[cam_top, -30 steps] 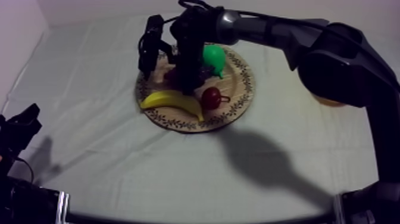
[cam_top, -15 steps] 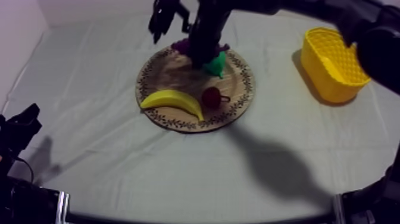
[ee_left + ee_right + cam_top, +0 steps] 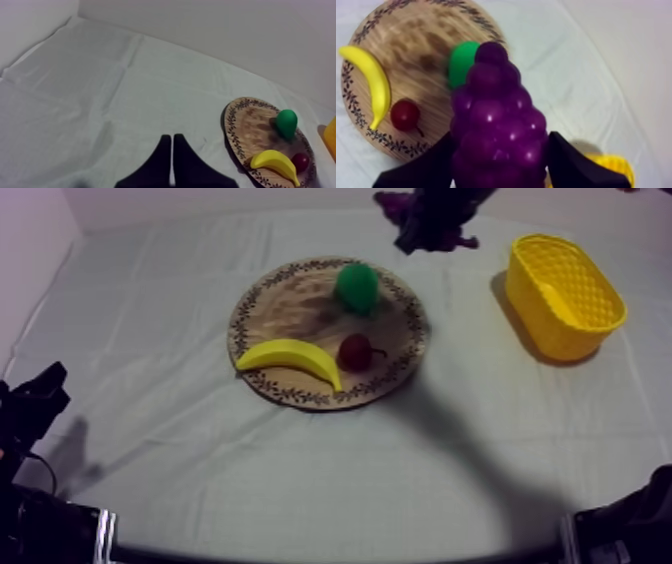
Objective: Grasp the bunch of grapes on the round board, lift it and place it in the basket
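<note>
My right gripper (image 3: pixel 430 220) hangs high above the cloth between the wooden board (image 3: pixel 300 308) and the yellow basket (image 3: pixel 562 284), shut on the purple bunch of grapes (image 3: pixel 461 239). In the right wrist view the grapes (image 3: pixel 496 127) bulge between my two black fingers (image 3: pixel 571 162), over the board's edge (image 3: pixel 411 60). Part of the basket (image 3: pixel 612 167) shows past one finger. My left gripper (image 3: pixel 38 396) rests low at the table's left, and its fingers (image 3: pixel 172 137) lie together as a narrow wedge.
Left on the board are a green pear (image 3: pixel 357 286), a banana (image 3: pixel 290 356) and a small red fruit (image 3: pixel 354 350). The left wrist view has the board (image 3: pixel 247 125) far off across bare cloth. The arm's shadow falls on the cloth in front of the board.
My right gripper has lifted the grapes off the board and carried them up and to the right, toward the basket. The pear now stands uncovered. The left arm has not moved.
</note>
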`<state>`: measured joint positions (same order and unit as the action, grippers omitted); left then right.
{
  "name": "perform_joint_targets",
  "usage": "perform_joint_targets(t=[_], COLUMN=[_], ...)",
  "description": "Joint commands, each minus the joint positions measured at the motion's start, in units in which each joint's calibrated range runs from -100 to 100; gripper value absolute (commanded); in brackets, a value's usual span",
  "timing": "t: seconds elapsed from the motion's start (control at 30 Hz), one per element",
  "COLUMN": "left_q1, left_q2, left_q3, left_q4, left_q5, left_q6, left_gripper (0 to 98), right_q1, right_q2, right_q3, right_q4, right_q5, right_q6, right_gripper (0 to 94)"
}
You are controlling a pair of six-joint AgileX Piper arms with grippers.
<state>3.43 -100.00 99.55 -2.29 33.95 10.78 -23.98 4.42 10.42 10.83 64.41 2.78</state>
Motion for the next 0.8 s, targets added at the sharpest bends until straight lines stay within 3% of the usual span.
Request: perform_joint_targets(t=[0.0,0.27,0.5,0.77], left_q1=[0.01,0.01,0.01,0.01], left_q2=[0.00,0.00,0.00,0.00], left_q3=[0.00,0.00,0.00,0.00], left_q4=[0.01,0.01,0.01,0.01], left_q5=[0.00,0.00,0.00,0.00], left_q6=[-0.01,-0.01,-0.01,-0.01], left_gripper=[0.0,0.0,0.0,0.0], right_q1=[1.37,9.46,17.41,22.21], right_q2=[-7.51,-19.19,-23.69,-22.68], right_q3=[5.49,15.44,18.51,18.89], right_q4=[0.34,1.74,0.73,0.92], right_q5=[0.28,0.07,0.31,-1.86], right_q6=[-4.27,-8.82,-7.91,-7.33], right_gripper=[35.1,33.0,32.2,31.4])
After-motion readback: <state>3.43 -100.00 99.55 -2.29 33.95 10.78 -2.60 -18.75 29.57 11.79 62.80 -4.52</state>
